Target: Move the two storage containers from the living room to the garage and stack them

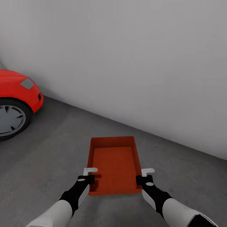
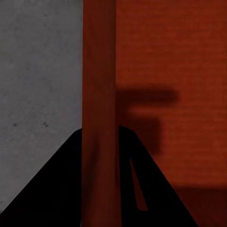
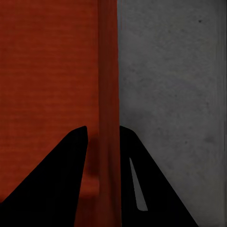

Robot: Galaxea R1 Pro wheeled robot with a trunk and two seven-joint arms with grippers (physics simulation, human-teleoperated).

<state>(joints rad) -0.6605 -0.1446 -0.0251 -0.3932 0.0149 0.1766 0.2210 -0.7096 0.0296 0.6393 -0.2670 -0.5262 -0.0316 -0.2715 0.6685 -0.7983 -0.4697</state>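
Observation:
One orange-red storage container (image 1: pixel 115 165), open-topped and empty, lies lengthwise in front of me over the garage's dark grey concrete floor (image 1: pixel 47 157). My left gripper (image 1: pixel 89 177) is shut on its left side wall near the front corner. My right gripper (image 1: pixel 143 177) is shut on the right side wall opposite. In the left wrist view the thin wall (image 2: pixel 99 94) runs between the black fingers (image 2: pixel 52 189) of the left gripper (image 2: pixel 99 156). The right wrist view shows the same with the wall (image 3: pixel 109 85) and the right gripper (image 3: pixel 103 156). I cannot tell whether the container touches the floor. The second container is out of view.
A plain pale grey wall (image 1: pixel 126 63) runs diagonally just beyond the container. A red car (image 1: pixel 15 91) with its front wheel (image 1: pixel 11 119) stands at the left. Bare concrete stretches to both sides of the container.

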